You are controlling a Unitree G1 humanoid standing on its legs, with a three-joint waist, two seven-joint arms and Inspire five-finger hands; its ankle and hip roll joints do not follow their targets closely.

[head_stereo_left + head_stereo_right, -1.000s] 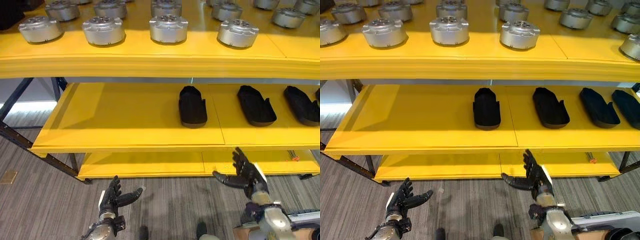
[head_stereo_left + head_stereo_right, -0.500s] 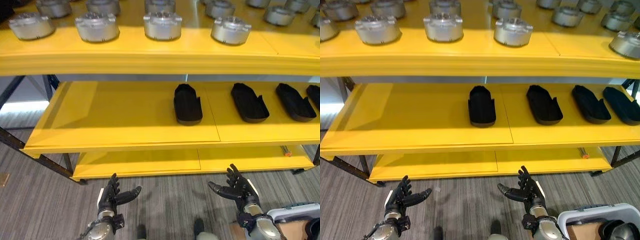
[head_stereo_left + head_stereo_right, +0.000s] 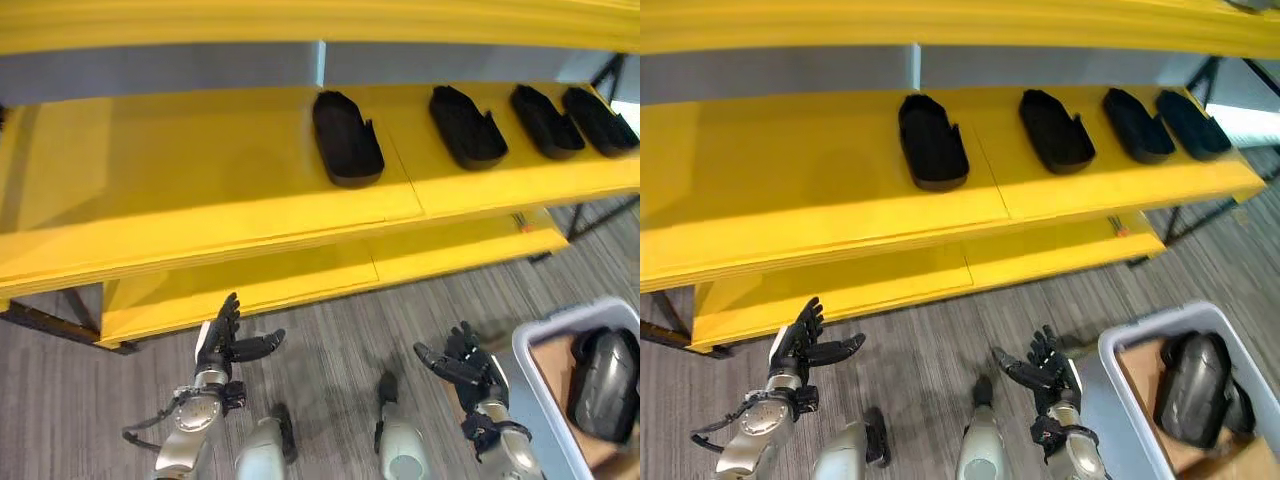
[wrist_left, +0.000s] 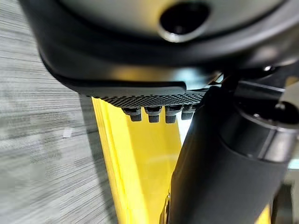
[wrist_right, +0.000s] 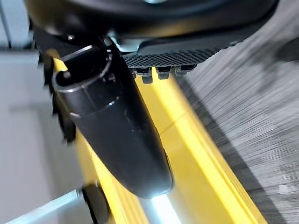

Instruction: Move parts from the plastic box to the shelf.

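1. The robot's left hand [image 3: 222, 347] is hanging low over the grey striped carpet floor [image 3: 330, 340], fingers spread straight and thumb out, gripping nothing.
2. The right hand [image 3: 462, 362] is hovering beside the white plastic box [image 3: 1120, 368], its fingers likewise splayed apart and empty; it is sitting near the box's rim, probably because the next pick has to come from there.
3. A black moulded shell-shaped part [image 3: 1188, 387] is lying inside the box on a brown cardboard liner [image 3: 556, 366], so the thing to be moved is waiting in the box, not in either hand.
4. Four similar black moulded parts are resting in a row on the middle yellow shelf board [image 3: 200, 200]: one [image 3: 346, 137] near the centre seam, and three more [image 3: 466, 126] [image 3: 546, 121] [image 3: 600, 120] toward the robot's right. They are lying lengthwise, spaced apart and angled roughly alike, likely to keep the row orderly.
5. The board's long bare stretch on the robot's left looks like the space meant for further parts.
6. A lower yellow shelf board [image 3: 300, 280] is sitting just above the floor.
7. Judging by this, the robot is between placements and needs to reach into the box with the right hand.
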